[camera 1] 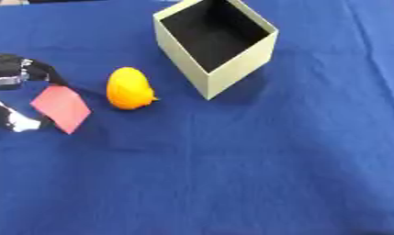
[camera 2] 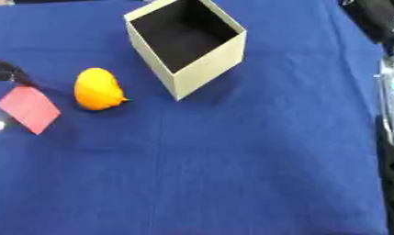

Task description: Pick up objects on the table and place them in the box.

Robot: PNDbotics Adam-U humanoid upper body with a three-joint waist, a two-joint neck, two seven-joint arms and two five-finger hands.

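Left hand (camera 1: 15,98) sits at the left edge of the frame, fingers and thumb curled in a pinch on the pink card (camera 1: 61,108). The card looks tilted up off the blue bench (camera 1: 256,174), its lower corner close to the cloth; we can't tell if it still touches. Right hand: in view only at the right edge of the right eye.

Step in hand, as we read it: carry the pink card to the box (camera 1: 218,73), which stands open-topped in the upper centre of the frame, turned so one corner points toward us.

How we'd do it well:
- Lift clear before travelling right, since the yellow fruit-shaped object (camera 1: 129,88) lies directly between card and box.
- Pass over or behind that object; don't sweep through it.
- Keep the card edge-down so it drops into the dark opening and doesn't bridge the rim.
- Release only once the card is fully over the opening; it's thin and may flutter.

Count:
- pink card: one, in the left hand
- yellow object: one, on the bench, left of the box, apart from it
- box: one; nothing visible inside
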